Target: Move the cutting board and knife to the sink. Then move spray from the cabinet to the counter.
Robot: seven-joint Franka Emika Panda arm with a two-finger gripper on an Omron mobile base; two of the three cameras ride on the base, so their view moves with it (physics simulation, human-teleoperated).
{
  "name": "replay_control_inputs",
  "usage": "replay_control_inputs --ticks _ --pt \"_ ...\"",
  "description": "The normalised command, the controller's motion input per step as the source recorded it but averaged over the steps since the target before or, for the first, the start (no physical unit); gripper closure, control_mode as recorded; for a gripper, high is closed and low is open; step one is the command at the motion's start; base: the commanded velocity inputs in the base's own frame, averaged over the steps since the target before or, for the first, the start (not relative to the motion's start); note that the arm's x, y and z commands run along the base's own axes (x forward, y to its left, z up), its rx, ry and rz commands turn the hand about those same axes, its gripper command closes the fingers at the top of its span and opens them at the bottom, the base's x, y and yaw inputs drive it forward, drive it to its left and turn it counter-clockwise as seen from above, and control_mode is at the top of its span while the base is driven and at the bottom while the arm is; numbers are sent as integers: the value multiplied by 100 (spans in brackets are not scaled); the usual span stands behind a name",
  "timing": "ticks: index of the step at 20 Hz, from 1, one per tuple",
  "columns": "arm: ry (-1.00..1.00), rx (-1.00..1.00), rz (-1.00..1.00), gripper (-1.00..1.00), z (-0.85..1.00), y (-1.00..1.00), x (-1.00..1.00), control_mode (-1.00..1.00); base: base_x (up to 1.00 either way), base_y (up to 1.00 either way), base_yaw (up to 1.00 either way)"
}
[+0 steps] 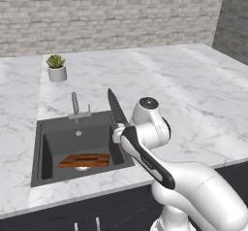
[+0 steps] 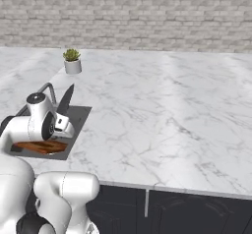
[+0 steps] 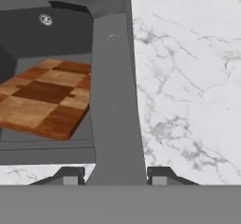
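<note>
Arm bent low over sink's (image 1: 43, 152) right edge. Gripper (image 3: 114, 177) clamped on knife (image 1: 116, 107), dark blade angled up over basin. Checkered board (image 1: 85, 160) lies inside sink. Table (image 1: 184, 89) white marble.

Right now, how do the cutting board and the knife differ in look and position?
The cutting board is wide, brown and checkered; the knife is slim and dark. The cutting board lies inside the sink; the knife is held up by the gripper near the sink's right rim, blade pointing up.
</note>
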Motion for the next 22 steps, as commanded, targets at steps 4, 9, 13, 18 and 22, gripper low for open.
replay_control_inputs --ticks 4,9,13,18,22 --pt "2 0 1 100 0 0 8 -100 6 0 0" --pt "8 -5 13 100 0 1 6 -100 0 0 0" --pt "12 -4 29 100 0 1 0 -100 0 0 0" --pt "17 -14 33 100 0 14 4 -100 0 0 0" --pt "16 -22 30 100 0 13 0 -100 0 0 0"
